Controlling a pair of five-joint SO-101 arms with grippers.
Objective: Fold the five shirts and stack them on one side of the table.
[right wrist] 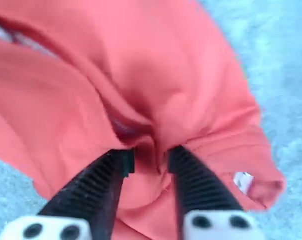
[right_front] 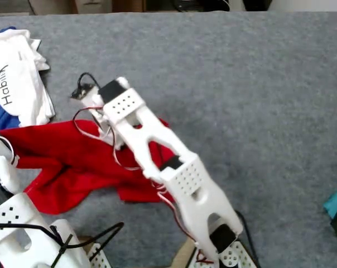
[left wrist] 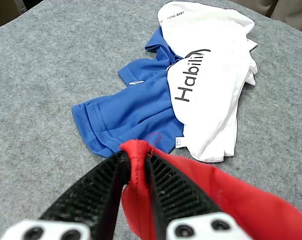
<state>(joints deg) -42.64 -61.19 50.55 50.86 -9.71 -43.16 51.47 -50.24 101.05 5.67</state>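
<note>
Left gripper (left wrist: 136, 159) is clamping the red shirt (right_front: 62, 167) by its edge; right gripper (right wrist: 151, 156), stretching across it, is opening over a fold.

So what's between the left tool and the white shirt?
The blue shirt, partly under the white shirt, seen in the left wrist view; the left tool pinches the red shirt.
</note>
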